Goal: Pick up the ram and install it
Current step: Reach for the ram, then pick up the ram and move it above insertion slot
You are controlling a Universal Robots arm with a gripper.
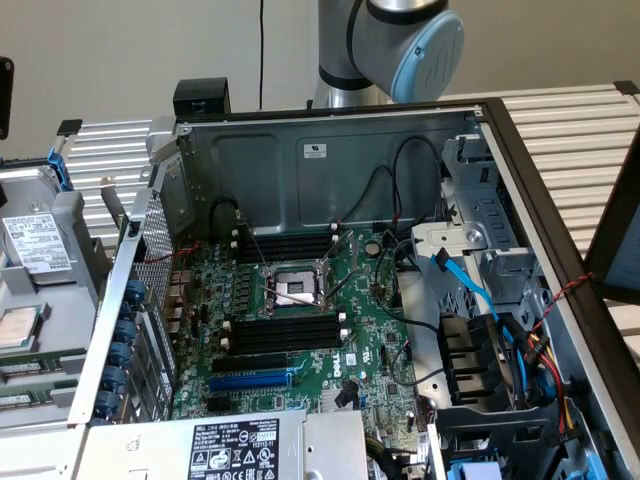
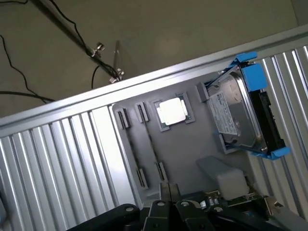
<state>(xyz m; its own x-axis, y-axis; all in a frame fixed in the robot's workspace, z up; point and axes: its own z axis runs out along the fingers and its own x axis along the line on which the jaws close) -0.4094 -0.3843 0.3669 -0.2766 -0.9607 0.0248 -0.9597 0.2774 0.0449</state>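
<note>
Green ram (image 1: 22, 371) sits in tray (image 2: 192, 144) slot beside CPU (image 2: 172, 110), long axis pointing at claw (image 2: 168, 192); claw clenched, empty.

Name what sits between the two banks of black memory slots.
The metal-framed processor socket lies between the far slots and the near slots, in the exterior view.

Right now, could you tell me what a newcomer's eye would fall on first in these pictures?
The open case with its green motherboard sits in the middle of the exterior view, the arm's blue-capped joint above it. In the wrist view, a hard drive in a blue bracket and a shiny processor chip lie on a grey tray.
</note>
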